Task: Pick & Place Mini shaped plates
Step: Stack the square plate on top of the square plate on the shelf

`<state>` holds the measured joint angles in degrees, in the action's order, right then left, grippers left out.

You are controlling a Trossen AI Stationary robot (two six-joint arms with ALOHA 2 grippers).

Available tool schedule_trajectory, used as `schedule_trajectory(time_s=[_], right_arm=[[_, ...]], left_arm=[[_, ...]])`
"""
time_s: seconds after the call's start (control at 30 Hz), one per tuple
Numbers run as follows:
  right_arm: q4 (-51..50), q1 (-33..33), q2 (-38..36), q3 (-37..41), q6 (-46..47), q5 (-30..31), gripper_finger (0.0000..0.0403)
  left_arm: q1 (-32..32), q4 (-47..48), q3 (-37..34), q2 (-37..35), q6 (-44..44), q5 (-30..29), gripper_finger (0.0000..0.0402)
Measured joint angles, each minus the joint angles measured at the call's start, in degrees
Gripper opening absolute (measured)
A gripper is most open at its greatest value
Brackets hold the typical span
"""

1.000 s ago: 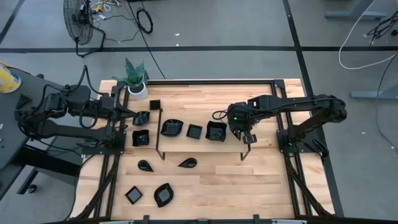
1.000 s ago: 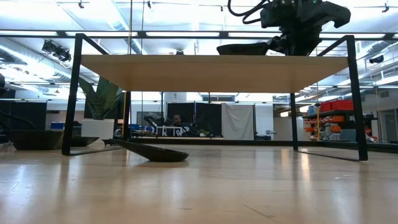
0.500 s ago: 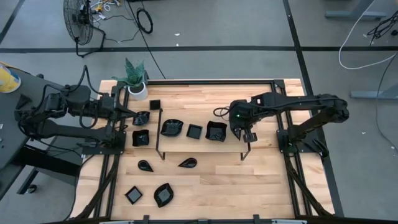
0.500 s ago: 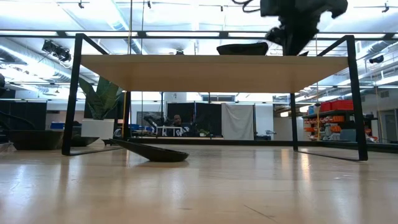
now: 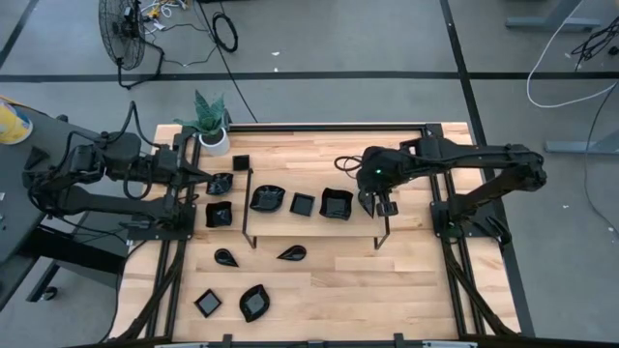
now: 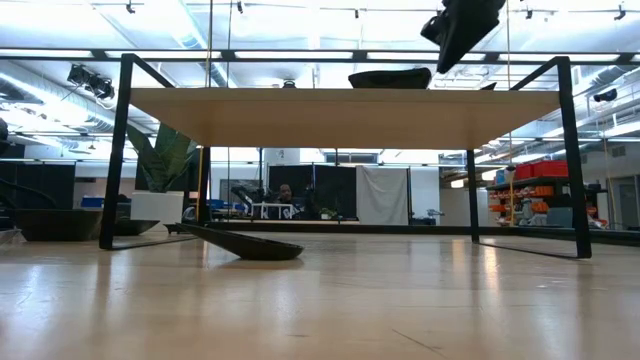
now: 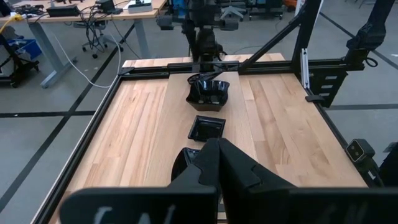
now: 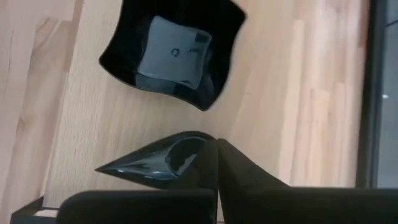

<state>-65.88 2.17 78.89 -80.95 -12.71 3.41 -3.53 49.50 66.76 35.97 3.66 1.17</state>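
Observation:
Several glossy black mini plates show in the high view. A deep square dish [image 5: 336, 204], a flat square one [image 5: 303, 204] and a leaf-shaped one [image 5: 265, 198] sit on a raised wooden shelf [image 6: 340, 103]. Others lie on the table, among them two teardrops [image 5: 225, 257] [image 5: 291, 253]. My right gripper [image 5: 384, 208] is shut and holds nothing. It hangs above the shelf just right of the deep square dish [image 8: 171, 53], tilted steeply downward. My left gripper [image 5: 208, 175] stays shut and raised at the table's left side.
A white pot with a green plant [image 5: 210, 126] stands at the far left corner. The shelf's thin black legs [image 6: 570, 150] rise from the table. A square plate [image 5: 207, 304] and a leaf plate [image 5: 254, 302] lie near the front edge. Bare wood lies at the front right.
My right gripper has risen from beside the deep square dish on the shelf and has tipped a little as it rose, staying shut. The dish has stayed where it was on the shelf.

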Motion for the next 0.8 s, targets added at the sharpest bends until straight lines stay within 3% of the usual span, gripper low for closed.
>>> schedule_trajectory(time_s=[0.17,0.8], right_arm=[[2.3,0.0,-3.6,1.0,0.7,0.9,0.0000],[19.9,0.0,-22.9,18.7,7.6,1.5,0.0000]], left_arm=[[0.0,0.0,0.0,0.0,0.0,0.0,0.0003],[0.0,0.0,0.0,0.0,0.0,0.0,0.0003]])
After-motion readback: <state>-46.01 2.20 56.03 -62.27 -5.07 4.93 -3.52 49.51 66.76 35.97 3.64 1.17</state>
